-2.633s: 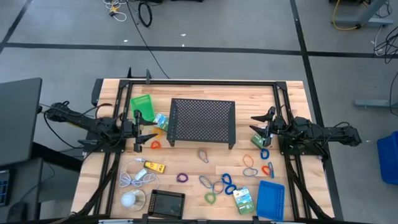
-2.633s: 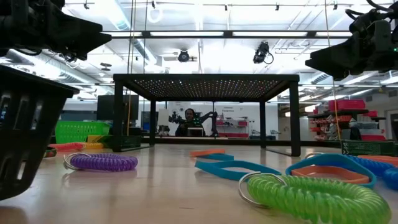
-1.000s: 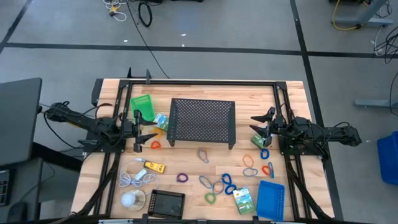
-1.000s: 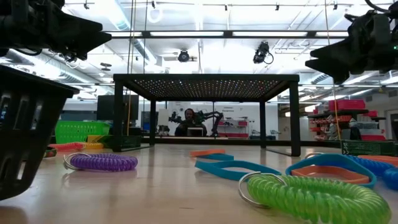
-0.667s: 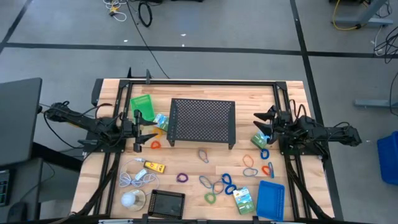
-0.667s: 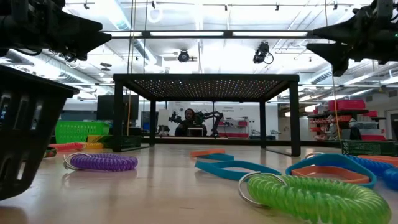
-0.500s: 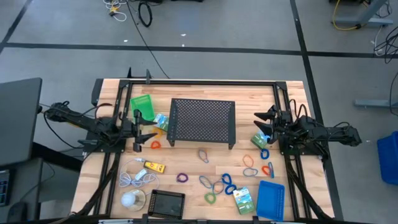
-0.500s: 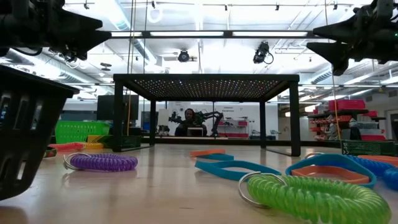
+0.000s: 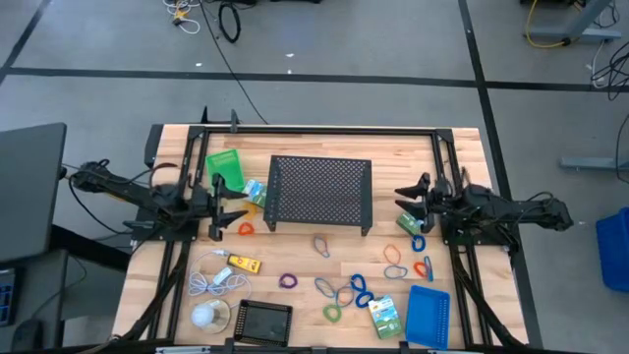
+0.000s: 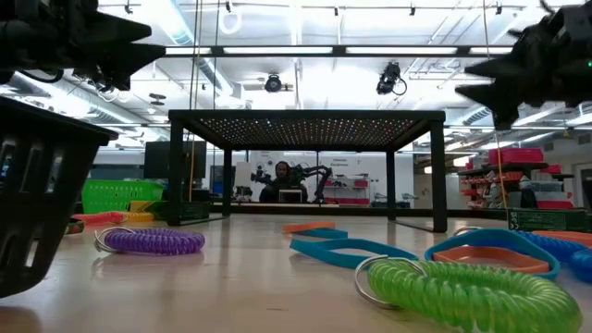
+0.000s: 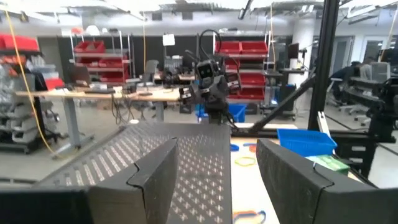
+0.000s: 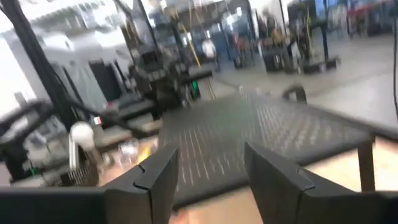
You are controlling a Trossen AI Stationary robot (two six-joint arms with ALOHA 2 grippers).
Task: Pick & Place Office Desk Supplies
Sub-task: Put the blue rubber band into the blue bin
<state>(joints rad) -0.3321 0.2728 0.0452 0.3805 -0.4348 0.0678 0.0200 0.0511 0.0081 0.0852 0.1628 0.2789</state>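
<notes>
Desk supplies lie scattered on the wooden table. Coloured loops include a purple one (image 9: 288, 280), a green one (image 9: 332, 313) and a blue one (image 9: 360, 285). A yellow block (image 9: 244, 263) lies front left, and green-blue packets (image 9: 384, 316) lie among the loops. A green tray (image 9: 224, 164), a black tray (image 9: 262, 321) and a blue tray (image 9: 428, 315) stand around them. My left gripper (image 9: 239, 206) hovers left of the black mesh stand (image 9: 320, 192), open and empty. On the stand's right side my right gripper (image 9: 401, 200) hovers above a packet (image 9: 408, 222), open and empty.
A white coiled cable (image 9: 218, 280) and a white ball (image 9: 204, 315) lie front left. The black mesh stand fills the table's middle back. Black rails (image 9: 187, 265) run along both table sides. A person sits far behind the table (image 10: 280, 180).
My right gripper has shifted slightly left toward the mesh stand and its fingers have drawn a little closer together. The left arm has not moved.
</notes>
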